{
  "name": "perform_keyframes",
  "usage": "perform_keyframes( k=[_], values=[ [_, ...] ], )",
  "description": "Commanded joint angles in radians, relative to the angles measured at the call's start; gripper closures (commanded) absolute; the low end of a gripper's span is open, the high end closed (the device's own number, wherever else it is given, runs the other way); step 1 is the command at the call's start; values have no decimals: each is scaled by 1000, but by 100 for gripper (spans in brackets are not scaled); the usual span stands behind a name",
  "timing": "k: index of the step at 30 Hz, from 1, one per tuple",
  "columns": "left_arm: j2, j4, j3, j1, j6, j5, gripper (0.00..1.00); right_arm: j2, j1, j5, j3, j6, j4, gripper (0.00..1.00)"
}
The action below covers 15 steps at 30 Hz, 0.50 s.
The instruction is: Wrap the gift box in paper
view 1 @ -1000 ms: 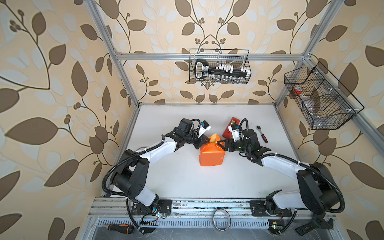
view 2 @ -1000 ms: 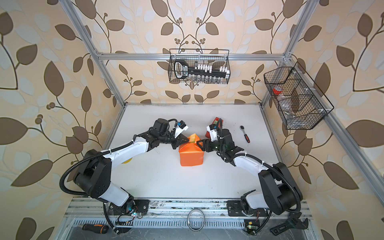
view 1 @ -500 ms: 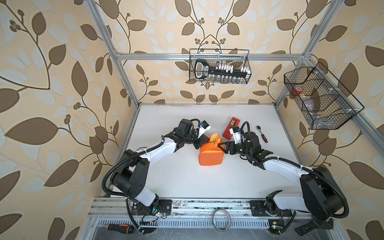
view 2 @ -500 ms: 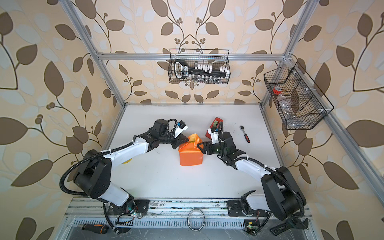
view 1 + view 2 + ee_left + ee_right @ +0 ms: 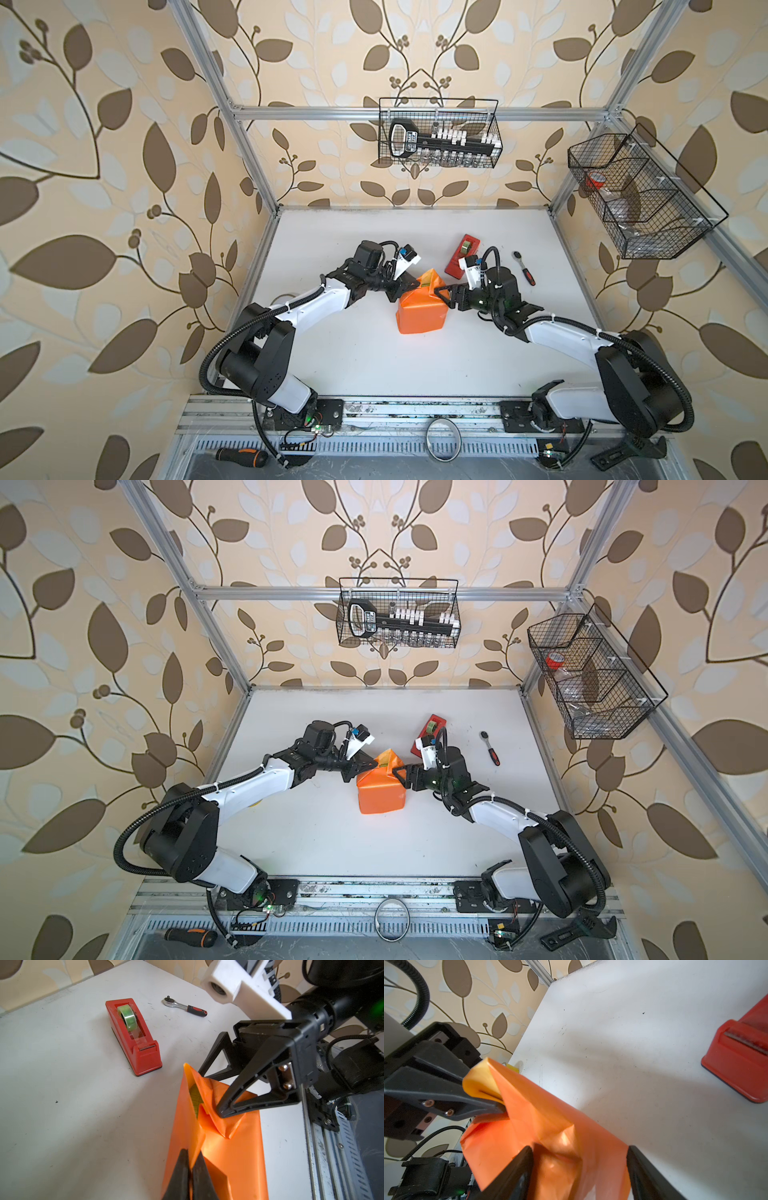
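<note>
The gift box lies mid-table, nearly all covered by the glossy orange paper [image 5: 419, 313] [image 5: 380, 791]. Only a green sliver of the gift box [image 5: 196, 1096] shows through a gap at the far end. My left gripper [image 5: 409, 286] [image 5: 370, 766] [image 5: 192, 1151] is shut on a raised fold of the paper at the parcel's far left corner. The same pinch shows in the right wrist view, where the left gripper [image 5: 502, 1106] holds a pale yellow loop of paper. My right gripper [image 5: 444, 297] [image 5: 405, 779] [image 5: 579, 1149] is open, its fingers either side of the far right end flap. One fingertip [image 5: 221, 1110] presses on the paper.
A red tape dispenser [image 5: 462, 261] [image 5: 133, 1036] [image 5: 741, 1057] stands just beyond the parcel, close to the right wrist. A ratchet wrench [image 5: 524, 268] [image 5: 185, 1006] lies further right. Wire baskets hang on the back wall [image 5: 440, 133] and right wall [image 5: 640, 195]. The white table [image 5: 353, 365] stretches toward the front rail.
The right gripper has stayed at the parcel's far right end, and the parcel has barely moved. The left gripper keeps its pinch in place.
</note>
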<state>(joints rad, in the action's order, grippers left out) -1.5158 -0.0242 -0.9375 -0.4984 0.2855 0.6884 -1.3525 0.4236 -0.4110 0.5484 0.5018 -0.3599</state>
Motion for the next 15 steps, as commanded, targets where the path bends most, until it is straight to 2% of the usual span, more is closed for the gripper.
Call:
perform_keyframes(
  k=[1, 6, 10, 15],
  values=[
    [17, -17, -40, -17, 15, 81, 89, -33, 7, 31, -30, -11, 73, 28],
    [6, -11, -52, -25, 19, 73, 82, -40, 9, 30, -27, -11, 72, 29],
    [-3, -5, -64, -34, 23, 49, 82, -43, 9, 31, -26, -13, 72, 29],
    [4, 4, -67, -42, 28, 46, 95, -48, 9, 31, -25, -12, 72, 29]
  ],
)
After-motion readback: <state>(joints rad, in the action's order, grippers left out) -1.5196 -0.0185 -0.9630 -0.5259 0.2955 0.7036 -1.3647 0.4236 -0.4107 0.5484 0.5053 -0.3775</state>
